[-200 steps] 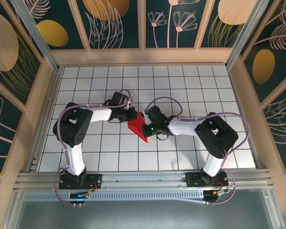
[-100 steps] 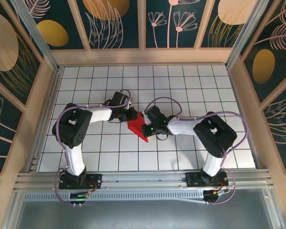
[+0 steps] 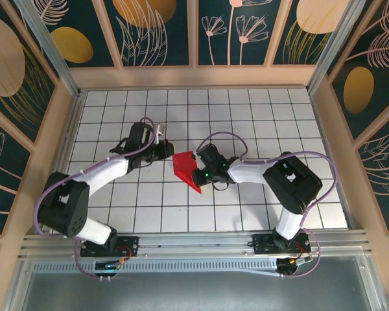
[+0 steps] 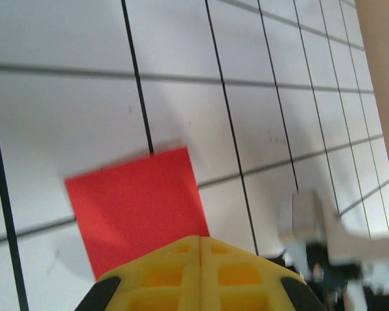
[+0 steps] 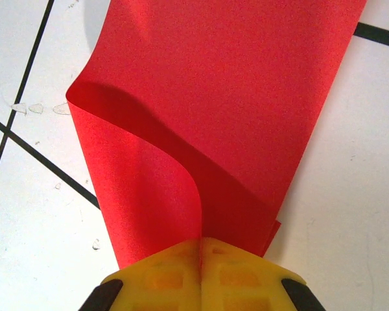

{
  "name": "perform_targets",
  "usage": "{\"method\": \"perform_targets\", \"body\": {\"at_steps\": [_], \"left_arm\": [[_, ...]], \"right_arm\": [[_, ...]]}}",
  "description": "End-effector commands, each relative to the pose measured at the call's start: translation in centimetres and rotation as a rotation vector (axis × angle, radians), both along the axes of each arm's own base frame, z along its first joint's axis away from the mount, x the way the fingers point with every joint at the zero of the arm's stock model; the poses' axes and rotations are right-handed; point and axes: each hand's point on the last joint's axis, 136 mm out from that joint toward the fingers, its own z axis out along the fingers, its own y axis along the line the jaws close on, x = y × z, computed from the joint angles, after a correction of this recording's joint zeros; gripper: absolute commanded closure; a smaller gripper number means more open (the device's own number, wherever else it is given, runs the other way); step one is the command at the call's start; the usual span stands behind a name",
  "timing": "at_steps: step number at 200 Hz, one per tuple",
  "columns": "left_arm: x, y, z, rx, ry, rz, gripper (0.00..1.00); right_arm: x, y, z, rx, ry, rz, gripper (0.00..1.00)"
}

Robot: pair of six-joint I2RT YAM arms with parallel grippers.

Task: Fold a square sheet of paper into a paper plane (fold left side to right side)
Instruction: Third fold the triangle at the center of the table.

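Red paper (image 3: 183, 167), one piece, lies near the middle of the white gridded table (image 3: 259, 110), between two grippers on two arms.

From above the paper is a bright, plain red shape. It is broad at its far end and narrows to a point toward the near edge of the table. The right wrist camera shows it doubled over itself. The lower layer lies flat on the tiles, and an upper layer curls back over it in a soft, rounded bend rather than a pressed crease. That bend leaves a darker shadow along the fold. The left wrist camera shows the far part as a flat, straight-edged red panel lying across a black grid line.

The right gripper (image 3: 196, 172) sits at the paper's right edge. Its yellow fingers (image 5: 162, 272) are pressed together with the curled layer running up into the seam between them, so it pinches the paper. The left gripper (image 3: 166, 151) is just beside the paper's left edge. Its yellow fingers (image 4: 162, 272) are closed tight against each other with nothing between them.
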Motion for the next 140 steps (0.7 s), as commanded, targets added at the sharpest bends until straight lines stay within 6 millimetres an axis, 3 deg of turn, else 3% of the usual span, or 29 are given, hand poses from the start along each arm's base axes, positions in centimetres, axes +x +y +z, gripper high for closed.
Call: {"method": "perform_targets", "body": {"at_steps": [1,32,56,98,140], "left_arm": [[-2.9,-0.5,-1.0,-0.032,0.027,-0.048,0.99],[-4.8,-2.0,-0.9,-0.109,0.049,-0.085,1.00],[-5.6,-3.2,-2.0,-0.131,0.100,-0.103,1.00],[-6.0,-5.0,-3.6,-0.129,0.133,-0.114,1.00],[-5.9,-5.3,-5.0,-0.102,0.157,-0.092,1.00]], "right_arm": [[-1.5,-1.6,-2.5,-0.083,0.067,0.009,1.00],[-1.7,-1.7,-2.7,-0.087,0.076,0.002,1.00],[-2.0,-1.7,-2.8,-0.090,0.080,0.003,1.00],[-2.3,-1.7,-3.3,-0.097,0.091,0.009,1.00],[-2.5,-1.5,-3.5,-0.100,0.101,0.017,1.00]]}}
